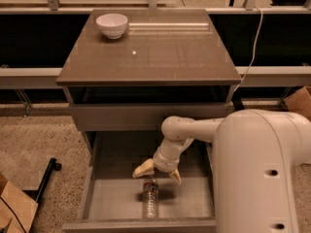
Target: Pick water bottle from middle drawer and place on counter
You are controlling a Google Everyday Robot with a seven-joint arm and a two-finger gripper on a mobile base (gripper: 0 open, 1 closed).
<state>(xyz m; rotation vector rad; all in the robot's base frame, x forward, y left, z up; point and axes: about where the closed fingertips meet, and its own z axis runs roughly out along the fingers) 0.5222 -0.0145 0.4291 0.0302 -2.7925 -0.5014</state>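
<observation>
The water bottle lies on the pale floor of the pulled-out middle drawer, near its front, cap toward the back. My gripper hangs inside the drawer just above the bottle's cap end, fingers spread open, one pale fingertip to the left and one to the right. It holds nothing. The counter is the glossy grey-brown top of the cabinet above.
A white bowl stands at the counter's back left corner. The closed drawer front sits above the open drawer. My white arm body fills the right. A cardboard box stands on the floor at lower left.
</observation>
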